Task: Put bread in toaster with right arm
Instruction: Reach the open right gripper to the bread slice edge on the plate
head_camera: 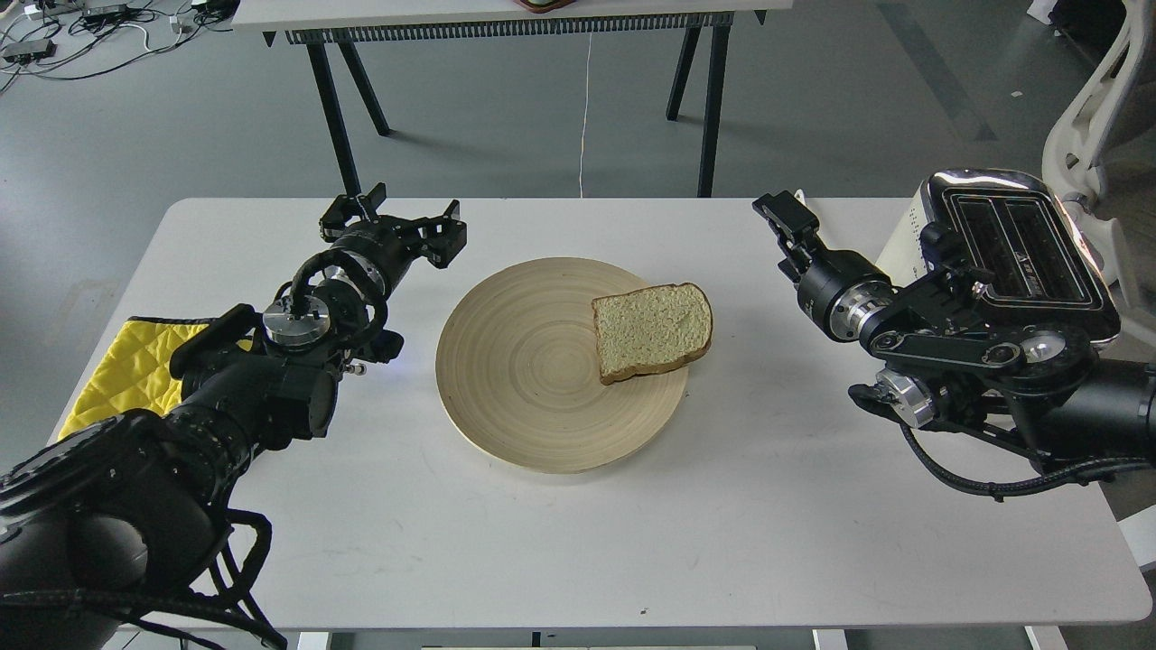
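Observation:
The bread (652, 331) lies flat on the right side of a round wooden plate (506, 379) in the middle of the white table. The toaster (1011, 244) stands at the table's right edge with its chrome top and two slots showing; my right arm covers its front and lower part. My right gripper (784, 226) hovers to the right of and behind the bread, apart from it. It is seen side-on, so its fingers cannot be told apart. My left gripper (397, 224) is open and empty, left of the plate.
A yellow quilted cloth (126, 361) lies at the table's left edge under my left arm. A second table (506, 18) stands behind, with black legs on the grey floor. A white chair (1102, 108) is behind the toaster.

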Robot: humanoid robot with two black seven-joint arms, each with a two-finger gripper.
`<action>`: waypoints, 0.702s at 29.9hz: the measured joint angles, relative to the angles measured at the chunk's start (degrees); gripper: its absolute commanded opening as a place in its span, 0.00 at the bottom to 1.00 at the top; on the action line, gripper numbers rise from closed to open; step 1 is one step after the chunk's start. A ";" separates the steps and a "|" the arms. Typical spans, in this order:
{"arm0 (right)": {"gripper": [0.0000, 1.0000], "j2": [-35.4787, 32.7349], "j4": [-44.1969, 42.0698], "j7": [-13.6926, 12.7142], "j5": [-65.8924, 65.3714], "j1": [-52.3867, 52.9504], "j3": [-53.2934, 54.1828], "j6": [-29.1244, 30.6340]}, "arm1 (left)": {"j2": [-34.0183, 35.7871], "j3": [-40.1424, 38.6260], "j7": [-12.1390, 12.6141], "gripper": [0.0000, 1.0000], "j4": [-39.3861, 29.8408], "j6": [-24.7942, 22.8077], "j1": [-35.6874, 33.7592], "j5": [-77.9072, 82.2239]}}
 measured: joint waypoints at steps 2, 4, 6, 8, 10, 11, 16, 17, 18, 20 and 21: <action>0.99 0.44 -0.29 0.04 -0.29 -0.57 -0.23 0.00 | 0.01 0.00 0.00 1.00 0.00 0.00 0.00 0.00; 0.99 1.27 -0.63 0.07 -0.46 -1.11 -0.42 0.00 | 0.03 0.00 0.00 1.00 0.00 0.00 0.00 0.00; 0.98 2.30 -0.94 0.07 -0.58 -1.74 -0.59 0.00 | 0.03 0.00 0.00 1.00 0.00 0.00 0.01 0.00; 0.98 3.37 -1.57 0.07 -0.99 -2.43 -0.69 0.02 | 0.03 0.00 0.00 1.00 0.00 0.00 0.03 0.00; 0.98 4.57 -2.41 0.00 -1.83 -3.13 -0.74 0.02 | 0.02 0.00 0.00 1.00 0.00 0.00 0.06 0.00; 0.97 5.23 -2.81 -0.05 -2.34 -3.57 -0.75 0.02 | 0.01 0.00 0.00 1.00 0.00 0.00 0.06 0.00; 0.88 6.59 -3.65 -0.31 -3.35 -4.42 -0.75 -0.02 | 0.01 0.00 0.00 1.00 0.00 0.00 0.06 0.00; 0.83 6.75 -3.67 -0.55 -3.47 -4.44 -0.75 -0.02 | 0.01 0.00 0.00 1.00 0.00 0.00 0.06 0.00; 0.79 6.89 -3.68 -0.87 -3.73 -4.45 -0.78 -0.02 | 0.01 0.00 0.00 1.00 0.00 0.00 0.06 0.00; 0.73 7.15 -3.69 -1.69 -4.85 -4.56 -1.06 -0.03 | 0.00 0.00 0.00 1.00 0.00 0.00 0.06 0.00; 0.72 7.24 -3.69 -2.27 -5.61 -4.60 -1.36 -0.03 | 0.00 0.00 0.00 1.00 0.00 0.00 0.06 0.00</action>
